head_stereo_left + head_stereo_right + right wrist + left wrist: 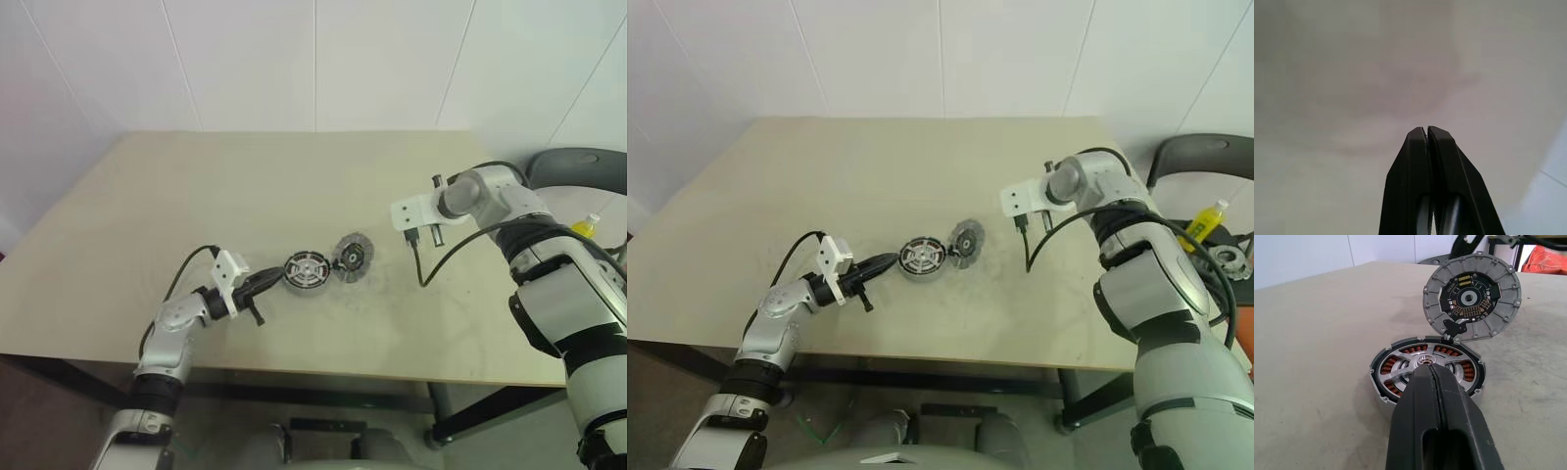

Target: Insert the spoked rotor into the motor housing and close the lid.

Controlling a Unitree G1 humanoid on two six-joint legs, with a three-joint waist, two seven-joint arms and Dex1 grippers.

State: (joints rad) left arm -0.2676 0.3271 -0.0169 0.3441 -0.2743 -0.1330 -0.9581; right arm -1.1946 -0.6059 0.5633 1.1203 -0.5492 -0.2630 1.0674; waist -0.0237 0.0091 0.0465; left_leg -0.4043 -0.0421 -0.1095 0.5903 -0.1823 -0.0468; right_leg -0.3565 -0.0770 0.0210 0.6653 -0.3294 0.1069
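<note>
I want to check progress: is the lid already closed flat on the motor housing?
No: in the left wrist view the lid stands tilted up, open, behind the motor housing, whose copper windings are still uncovered.

My left claw reaches level, forward and rightward, its fingers pressed shut. My right arm bends out to the side, its claw angled downward, fingers closed together

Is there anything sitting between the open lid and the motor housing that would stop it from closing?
Possibly. The lid stands tilted open at the far edge of the motor housing. The shut left gripper has its tips at the housing's left edge, perhaps in the lid's closing path. Nothing else visible lies between them. The right gripper is shut, above bare table.
</note>
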